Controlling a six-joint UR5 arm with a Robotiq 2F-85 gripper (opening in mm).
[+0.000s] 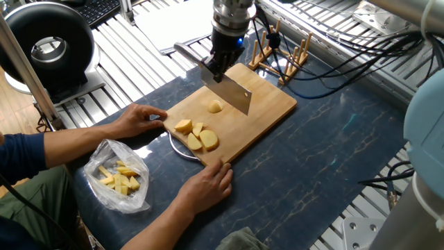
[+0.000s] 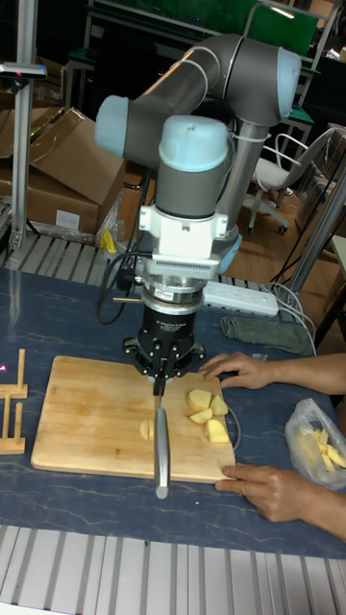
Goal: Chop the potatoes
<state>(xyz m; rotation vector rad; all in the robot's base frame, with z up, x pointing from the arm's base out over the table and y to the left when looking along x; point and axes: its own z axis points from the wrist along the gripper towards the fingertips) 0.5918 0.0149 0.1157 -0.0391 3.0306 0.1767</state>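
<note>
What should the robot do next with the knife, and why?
Probably bring the cleaver straight down onto the lone potato piece. The gripper holds the blade raised just above it, the piece looks cut just once, and both hands sit at the cutting board's edge.
</note>
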